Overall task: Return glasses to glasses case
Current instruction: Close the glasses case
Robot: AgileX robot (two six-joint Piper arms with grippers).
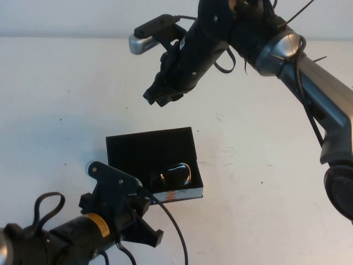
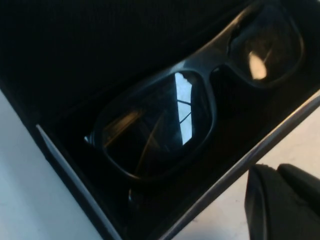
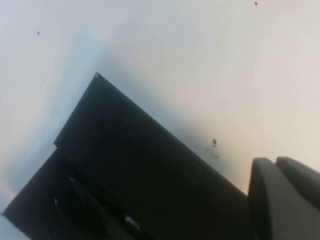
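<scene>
While the right tool [image 1: 164, 98] hangs closed and empty above the far side of the glasses case [image 1: 144, 149], the left tool [image 1: 144, 234] sits at the case's near edge, opening impossible to tell; the glasses [image 2: 200, 95] lie inside the case on the white surface [image 1: 60, 99].

A plain white table [image 1: 66, 110], lightly speckled with small dark marks. One thing lies directly on it: an open black glasses case [image 1: 149, 149], resting flat, beneath and ahead of the left arm's jaws, well below the right arm's jaws.
</scene>
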